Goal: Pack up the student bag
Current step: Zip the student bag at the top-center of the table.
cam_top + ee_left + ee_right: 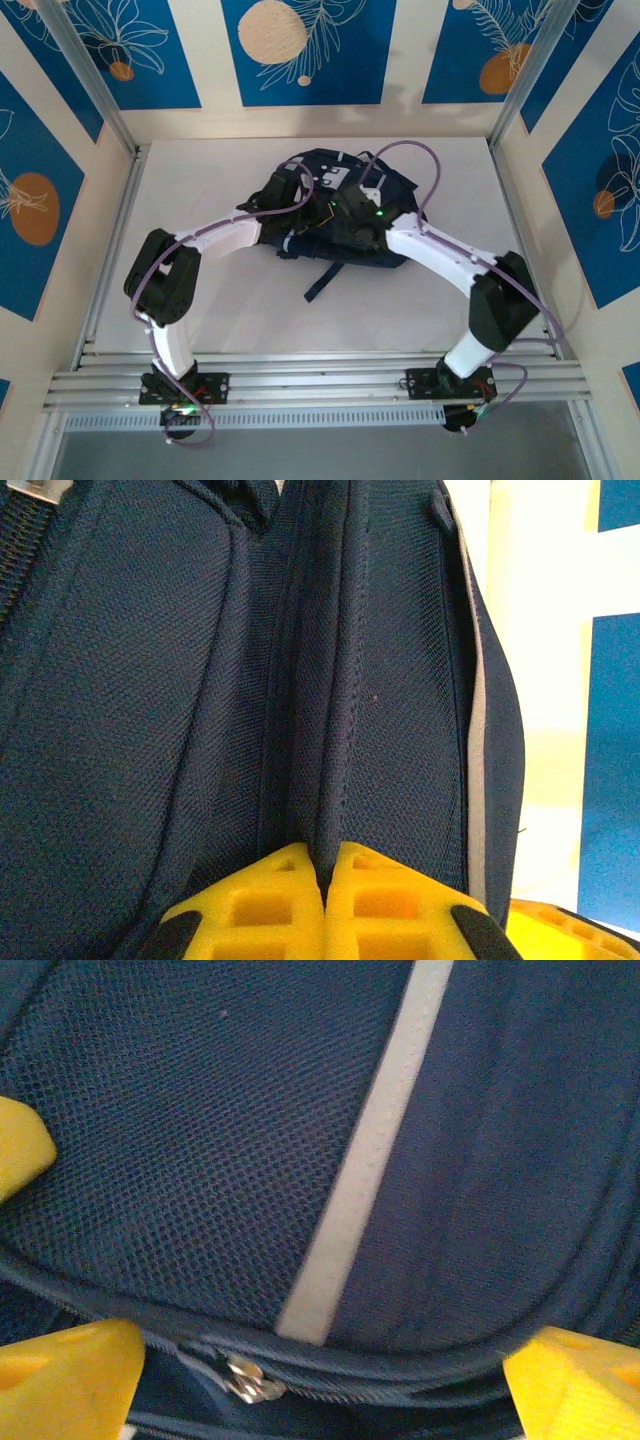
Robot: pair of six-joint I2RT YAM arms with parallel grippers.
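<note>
My left jaws are pressed together on a raised fold of navy fabric, and the yellow pads (380, 910) meet right at a stitched seam. I judge this pinch is there to anchor the student bag (130, 730) or to lift one lip of an opening so the cloth cannot slide.

My right jaws are spread wide, with one yellow pad (70, 1380) at each side. The silver zipper pull (245, 1380) lies between them and is not gripped. A light-grey stripe (360, 1160) runs down the mesh panel to the zipper track just above the pull. The wide spread over the pull suggests I am lining up to take hold of it while the left side keeps the fabric taut.

From above, both arms curve inward and meet over the bag, which lies in the middle of the white tabletop (220, 300), toward the far wall. A dark strap (322, 282) trails from the bag toward my bases. I cannot tell whether the main compartment is open.
</note>
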